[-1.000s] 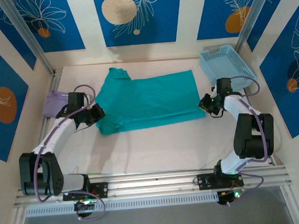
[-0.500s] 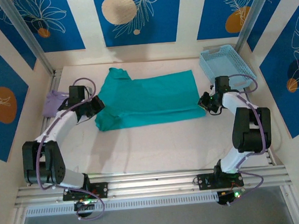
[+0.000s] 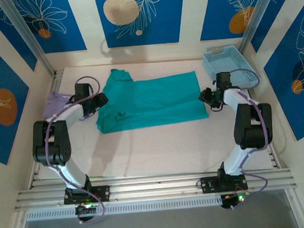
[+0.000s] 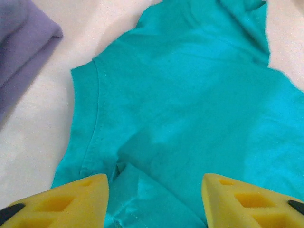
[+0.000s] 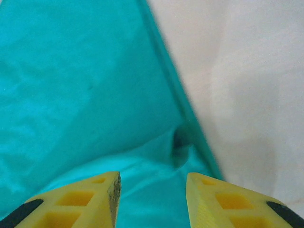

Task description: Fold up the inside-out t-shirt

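The t-shirt [image 3: 151, 101] lies on the desk [image 3: 164, 144] between the left gripper [image 3: 100, 100] and the right gripper [image 3: 205, 96]. A folded cloth [image 3: 53, 103] lies left of it, a basket [image 3: 230, 62] behind its right end.

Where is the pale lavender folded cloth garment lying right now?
In the top view the pale lavender folded cloth garment lies at the left edge of the white table, just left of the left end effector and apart from the teal-green cloth t-shirt.

We note the left gripper [image 3: 101, 100] and right gripper [image 3: 204, 97] stretched forward, low, facing inward, jaws parted, holding nothing.
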### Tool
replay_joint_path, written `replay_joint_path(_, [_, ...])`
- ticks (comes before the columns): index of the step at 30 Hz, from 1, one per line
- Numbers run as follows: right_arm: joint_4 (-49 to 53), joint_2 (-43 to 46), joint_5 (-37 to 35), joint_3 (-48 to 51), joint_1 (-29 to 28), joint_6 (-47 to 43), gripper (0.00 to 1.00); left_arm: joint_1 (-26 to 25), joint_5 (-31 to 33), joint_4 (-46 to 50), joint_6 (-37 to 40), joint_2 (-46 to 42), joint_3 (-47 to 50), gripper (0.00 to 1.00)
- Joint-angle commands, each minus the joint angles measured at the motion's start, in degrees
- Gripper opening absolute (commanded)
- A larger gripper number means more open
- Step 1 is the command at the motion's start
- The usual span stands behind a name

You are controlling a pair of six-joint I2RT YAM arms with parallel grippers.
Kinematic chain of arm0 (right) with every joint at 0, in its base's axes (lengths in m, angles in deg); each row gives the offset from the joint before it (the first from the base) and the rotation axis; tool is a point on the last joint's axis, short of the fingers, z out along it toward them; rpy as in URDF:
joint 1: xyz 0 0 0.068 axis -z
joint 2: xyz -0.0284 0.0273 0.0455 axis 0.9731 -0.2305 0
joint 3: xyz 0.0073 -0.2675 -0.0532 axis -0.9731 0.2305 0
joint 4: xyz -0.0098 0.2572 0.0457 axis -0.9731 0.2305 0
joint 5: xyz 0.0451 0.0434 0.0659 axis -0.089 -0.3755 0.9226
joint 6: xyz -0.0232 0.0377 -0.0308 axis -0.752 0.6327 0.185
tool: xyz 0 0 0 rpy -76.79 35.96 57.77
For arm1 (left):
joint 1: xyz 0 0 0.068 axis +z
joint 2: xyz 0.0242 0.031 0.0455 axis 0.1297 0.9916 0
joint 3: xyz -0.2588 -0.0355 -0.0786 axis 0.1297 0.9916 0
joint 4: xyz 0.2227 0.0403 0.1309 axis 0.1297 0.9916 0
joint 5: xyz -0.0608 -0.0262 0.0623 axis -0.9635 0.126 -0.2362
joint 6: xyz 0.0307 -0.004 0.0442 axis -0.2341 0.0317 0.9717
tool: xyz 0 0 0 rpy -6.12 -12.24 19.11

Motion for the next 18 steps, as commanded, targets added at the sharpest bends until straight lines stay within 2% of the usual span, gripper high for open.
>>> replay_joint_path(1, [1.05,4.30,1.21,2.83,-4.75,-2.03,0.41,-2.37,1.14,-2.48,1.27,-9.71,6.90,0.57])
replay_joint_path(5, [4.03,0.77,-0.45,1.50,-7.48,-3.93,0.41,-6.62,-1.47,-3.71,2.65,-14.68,14.79,0.59])
replay_joint_path(9, [9.42,-5.04,-2.19,-2.55,-7.18,-5.90,0.40,-7.62,-6.46,-5.34,2.94,-11.73,16.97,0.58])
replay_joint_path(14, [14.66,-8.23,-4.94,-4.21,-6.64,-5.36,0.38,-7.50,-5.92,-5.27,4.60,-6.95,16.57,0.58])
replay_joint_path(18, [15.79,-7.90,-2.60,-1.57,-4.56,-3.77,0.37,-7.46,-4.16,-4.60,6.62,-4.38,16.58,0.58])
